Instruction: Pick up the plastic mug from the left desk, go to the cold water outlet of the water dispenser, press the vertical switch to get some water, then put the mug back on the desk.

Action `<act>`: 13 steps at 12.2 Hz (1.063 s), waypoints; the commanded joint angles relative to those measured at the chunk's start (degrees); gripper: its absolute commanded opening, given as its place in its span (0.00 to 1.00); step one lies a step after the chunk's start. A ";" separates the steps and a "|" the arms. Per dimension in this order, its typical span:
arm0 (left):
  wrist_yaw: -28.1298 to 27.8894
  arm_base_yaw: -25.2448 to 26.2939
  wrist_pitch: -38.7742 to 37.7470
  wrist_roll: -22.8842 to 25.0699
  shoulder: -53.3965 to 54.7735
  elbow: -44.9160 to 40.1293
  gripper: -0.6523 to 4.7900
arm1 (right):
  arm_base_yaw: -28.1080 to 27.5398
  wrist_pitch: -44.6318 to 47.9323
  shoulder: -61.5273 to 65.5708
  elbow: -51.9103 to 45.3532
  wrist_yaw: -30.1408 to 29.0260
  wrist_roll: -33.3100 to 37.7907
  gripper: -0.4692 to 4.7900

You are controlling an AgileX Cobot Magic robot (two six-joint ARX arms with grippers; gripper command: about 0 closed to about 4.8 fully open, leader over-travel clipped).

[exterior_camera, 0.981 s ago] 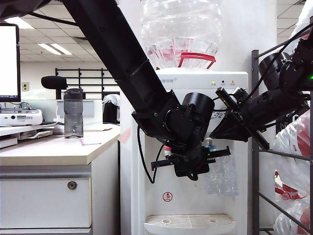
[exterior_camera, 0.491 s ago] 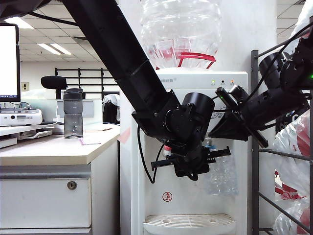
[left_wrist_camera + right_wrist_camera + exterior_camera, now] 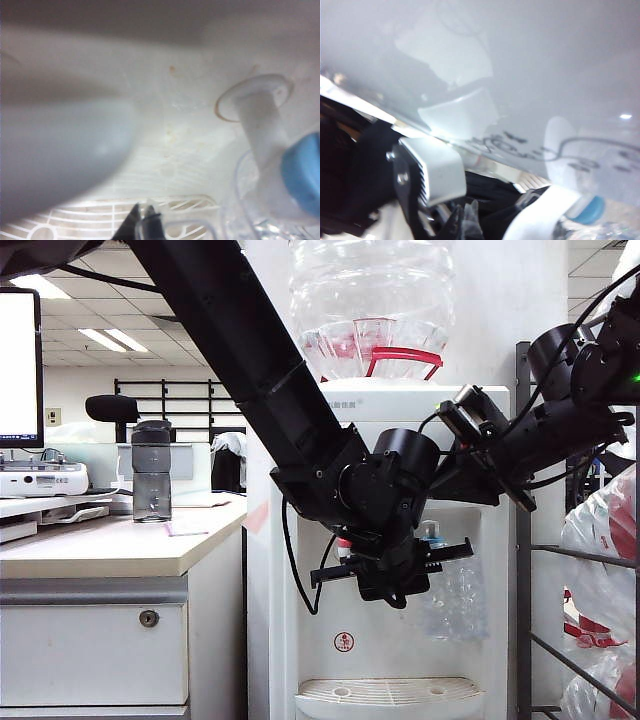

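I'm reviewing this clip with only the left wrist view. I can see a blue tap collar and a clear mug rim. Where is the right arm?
Observer: In the exterior view, the right pincer is close to the water dispenser's front panel, above the taps.
Operator: Is the mug resting on the drip tray?
Observer: No. The plastic mug hangs from the left pincer under the cold water outlet, well above the drip tray.
Operator: Is anything on the desk?
Observer: A dark grey bottle stands on the left desk.
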 commanded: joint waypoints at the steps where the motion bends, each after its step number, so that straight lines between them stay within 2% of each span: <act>1: 0.28 -0.22 3.41 -0.26 -0.74 0.44 0.11 | 0.13 -0.04 -0.24 0.33 1.09 -4.22 0.08; 3: 0.31 -0.22 3.17 -0.50 -0.76 0.24 0.11 | 0.17 -0.15 -0.24 0.33 2.84 -6.32 0.08; 7: 0.37 -0.22 3.13 -0.48 -0.76 0.24 0.11 | 0.13 0.81 -0.24 0.35 1.92 -8.44 0.08; 8: 0.37 -0.20 3.13 -0.46 -0.76 0.24 0.11 | 0.13 -0.72 -0.24 0.50 1.07 -5.90 0.08; 10: 0.28 -0.20 3.19 -0.46 -0.76 0.24 0.11 | 0.13 -2.36 -0.20 0.52 1.36 3.48 0.08; 12: 0.31 -0.20 3.19 -0.46 -0.76 0.24 0.11 | 0.13 -2.75 -0.20 0.52 2.14 6.38 0.08; 13: 0.31 -0.20 3.21 -0.46 -0.76 0.24 0.11 | 0.13 -3.39 -0.20 0.52 3.67 11.37 0.08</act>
